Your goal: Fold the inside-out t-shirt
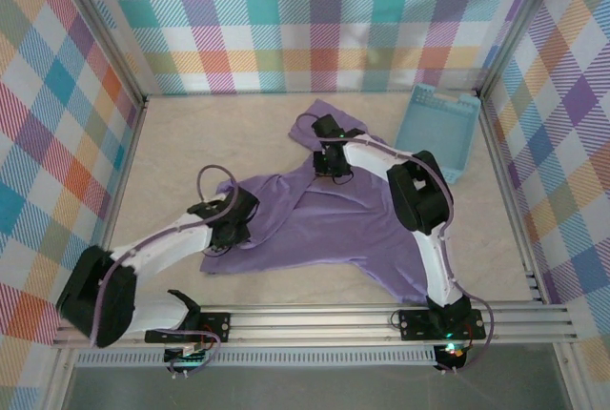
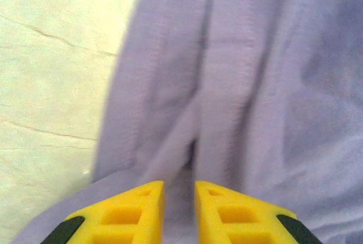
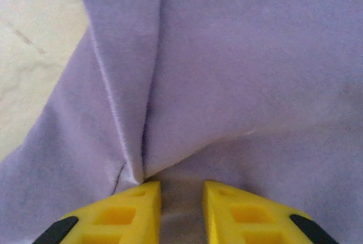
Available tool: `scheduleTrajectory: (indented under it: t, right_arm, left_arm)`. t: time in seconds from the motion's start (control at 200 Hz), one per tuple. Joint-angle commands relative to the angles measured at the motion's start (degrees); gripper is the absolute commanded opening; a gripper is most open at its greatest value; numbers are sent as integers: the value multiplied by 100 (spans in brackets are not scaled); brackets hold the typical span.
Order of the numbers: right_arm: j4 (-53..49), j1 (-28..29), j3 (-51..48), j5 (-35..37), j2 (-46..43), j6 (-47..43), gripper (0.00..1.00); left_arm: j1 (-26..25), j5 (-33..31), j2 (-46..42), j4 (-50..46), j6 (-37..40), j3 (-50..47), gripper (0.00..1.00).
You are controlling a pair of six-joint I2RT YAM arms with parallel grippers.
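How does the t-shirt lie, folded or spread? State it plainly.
Spread, not folded: the t-shirt lies open but rumpled on the table, creases gathering under the left claw and right claw.

Left gripper (image 2: 180, 185) and right gripper (image 3: 181, 183) seem part open.

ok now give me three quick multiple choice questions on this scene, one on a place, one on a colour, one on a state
1. Where is the light blue basket? A) far right corner of the table B) near left edge C) near middle
2. What colour are the pincer fingers? A) red B) white C) yellow
3. How is the left pincer? A) wide open over bare table B) part open over the t-shirt C) gripping the basket
Answers: 1 A, it sits by the far right walls; 2 C, both wrist views show yellow; 3 B, cloth shows through the narrow gap.
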Motion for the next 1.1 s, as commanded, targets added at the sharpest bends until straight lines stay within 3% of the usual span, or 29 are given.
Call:
scheduleTrajectory:
  t: [0.0,0.14,0.215,0.31,0.575,0.745,0.845,1.095]
  right_arm:
    - [-29,-48,-227,24,-83,-9,25]
    - [87,-50,-253,-221,-148,10,25]
    - [107,-29,-251,-287,-181,0,25]
    - [103,-24,-233,-305,-203,0,26]
    - [103,-19,-282,-229,-218,0,26]
    - [101,-28,-321,-139,-248,0,26]
    - [99,-54,-355,-90,-235,18,26]
    - [76,-182,-472,51,-234,18,23]
  left_arm:
    - [87,-391,-549,-543,-103,-112,23]
    - [28,194,-818,-201,293,-70,30]
    - [-363,357,-724,-36,331,129,34]
    - [-1031,14,-291,-239,258,591,44]
    - [-1610,-457,1428,-939,358,1471,59]
    - [-1608,-627,2276,-1108,507,1747,60]
    - [-1427,-784,2545,-1264,335,1717,55]
    - [-815,-1149,1405,-1201,-444,686,40]
